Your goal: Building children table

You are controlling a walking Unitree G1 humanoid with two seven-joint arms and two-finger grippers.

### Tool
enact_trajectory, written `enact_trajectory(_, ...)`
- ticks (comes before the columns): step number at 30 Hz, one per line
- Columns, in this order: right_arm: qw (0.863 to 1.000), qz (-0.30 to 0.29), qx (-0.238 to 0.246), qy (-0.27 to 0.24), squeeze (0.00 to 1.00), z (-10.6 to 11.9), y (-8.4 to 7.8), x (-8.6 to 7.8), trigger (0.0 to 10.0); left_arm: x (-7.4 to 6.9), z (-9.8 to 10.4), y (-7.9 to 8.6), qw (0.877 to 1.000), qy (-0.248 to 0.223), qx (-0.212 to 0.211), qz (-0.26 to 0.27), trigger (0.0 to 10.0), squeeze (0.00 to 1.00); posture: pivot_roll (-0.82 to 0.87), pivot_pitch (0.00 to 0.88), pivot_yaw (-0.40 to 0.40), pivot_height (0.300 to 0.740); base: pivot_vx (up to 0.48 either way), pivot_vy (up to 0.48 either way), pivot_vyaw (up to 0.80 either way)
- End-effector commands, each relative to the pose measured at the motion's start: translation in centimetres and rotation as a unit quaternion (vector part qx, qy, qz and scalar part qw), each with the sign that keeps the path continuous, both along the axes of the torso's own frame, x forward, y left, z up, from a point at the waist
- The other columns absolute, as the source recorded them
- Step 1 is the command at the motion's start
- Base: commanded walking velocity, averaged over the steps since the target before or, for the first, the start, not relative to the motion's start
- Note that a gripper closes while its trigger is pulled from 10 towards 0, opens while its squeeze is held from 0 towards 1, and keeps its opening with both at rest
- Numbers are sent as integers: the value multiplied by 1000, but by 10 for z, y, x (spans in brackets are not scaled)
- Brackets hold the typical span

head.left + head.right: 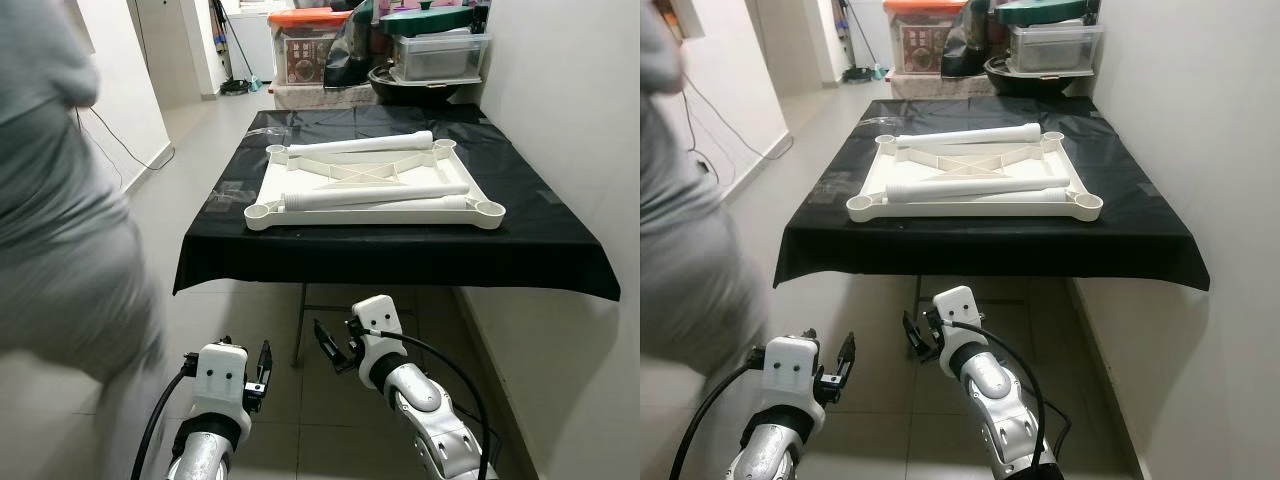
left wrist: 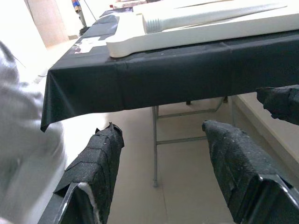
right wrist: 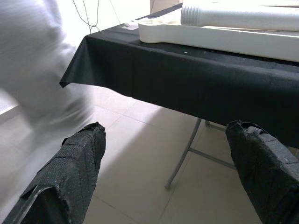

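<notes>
one black-covered tabletop. one white table panel lies upside down on it, with four round corner sockets. three white legs: one along the far edge, one near the front, one at the near edge. two grippers: left gripper, right gripper. one person in grey. two storage boxes: one with an orange lid, one clear.

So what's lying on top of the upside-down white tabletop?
On the white tabletop, three white legs lie loose across its ribbed underside: one along the far edge, two near the front. Any parts beneath those legs are covered. The tabletop rests on the black tablecloth.
</notes>
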State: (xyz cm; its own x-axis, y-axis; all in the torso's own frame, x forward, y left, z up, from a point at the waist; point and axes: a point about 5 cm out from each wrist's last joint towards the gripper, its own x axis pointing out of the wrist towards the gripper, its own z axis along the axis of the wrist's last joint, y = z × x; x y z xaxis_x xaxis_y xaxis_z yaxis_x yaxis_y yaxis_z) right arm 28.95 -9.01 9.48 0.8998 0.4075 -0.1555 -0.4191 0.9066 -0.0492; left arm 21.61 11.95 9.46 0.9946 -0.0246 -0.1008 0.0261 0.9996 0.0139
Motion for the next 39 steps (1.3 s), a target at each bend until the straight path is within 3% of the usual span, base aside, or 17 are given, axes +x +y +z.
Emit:
enact_trajectory(1,998,-19,49,37,0,1,34,28,10000,40,-4,10,995,-4,-25,99,10000,0,-94,0,64,740,0,0,0)
enact_trajectory(5,1000,-13,-9,19,0,-7,33,20,10000,34,-17,8,996,46,-6,75,10000,0,-117,0,60,740,0,0,0)
enact_trajectory(10,999,3,-24,28,0,-11,39,13,10000,42,-21,10,995,70,-16,65,10000,0,-106,0,59,740,0,0,0)
enact_trajectory(14,999,14,-30,32,0,-11,38,10,10000,39,-23,12,994,87,-13,72,10000,0,-125,0,74,740,0,0,0)
enact_trajectory(20,997,-15,-9,70,0,-16,25,10,10000,34,-22,11,995,89,2,53,10000,0,-120,0,67,740,0,0,0)
enact_trajectory(26,997,-8,-17,69,0,-20,24,12,10000,30,-29,5,994,104,7,33,10000,0,-84,0,26,740,0,0,0)
enact_trajectory(30,997,-7,-21,69,0,-21,23,13,10000,31,-29,5,994,103,18,25,10000,0,-84,0,26,740,0,0,0)
enact_trajectory(32,996,-12,-7,84,0,-20,21,13,10000,32,-26,6,995,94,42,13,10000,0,-107,0,63,740,0,0,0)
enact_trajectory(39,997,-3,-24,67,0,-16,20,13,10000,33,-23,3,996,83,35,13,10000,0,-114,0,56,740,0,0,0)
